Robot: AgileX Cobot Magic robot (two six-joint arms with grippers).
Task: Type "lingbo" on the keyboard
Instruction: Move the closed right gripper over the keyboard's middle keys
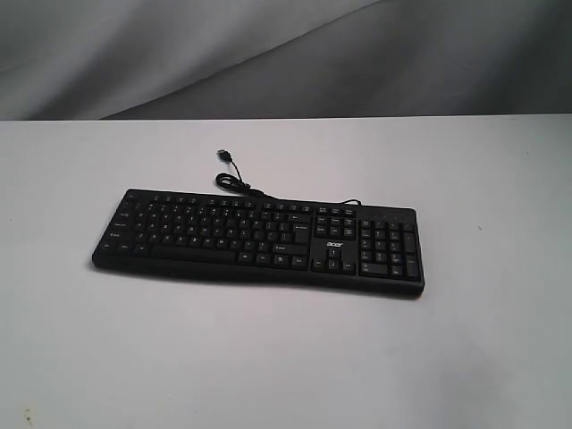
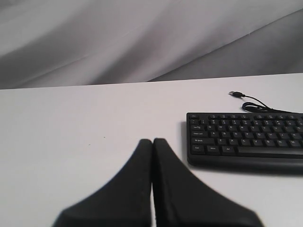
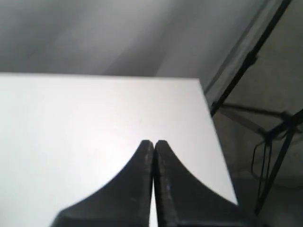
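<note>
Fingers pressed together, the left hand point(image 2: 152, 142) hovers above the white desk point(image 2: 71, 132), the black keyboard point(image 2: 246, 137) lying ahead of it, apart; the right hand point(image 3: 154, 143), likewise closed, hangs near the desk's edge.

White "acer" logo point(image 1: 334, 242) on the keyboard point(image 1: 259, 237)
</note>
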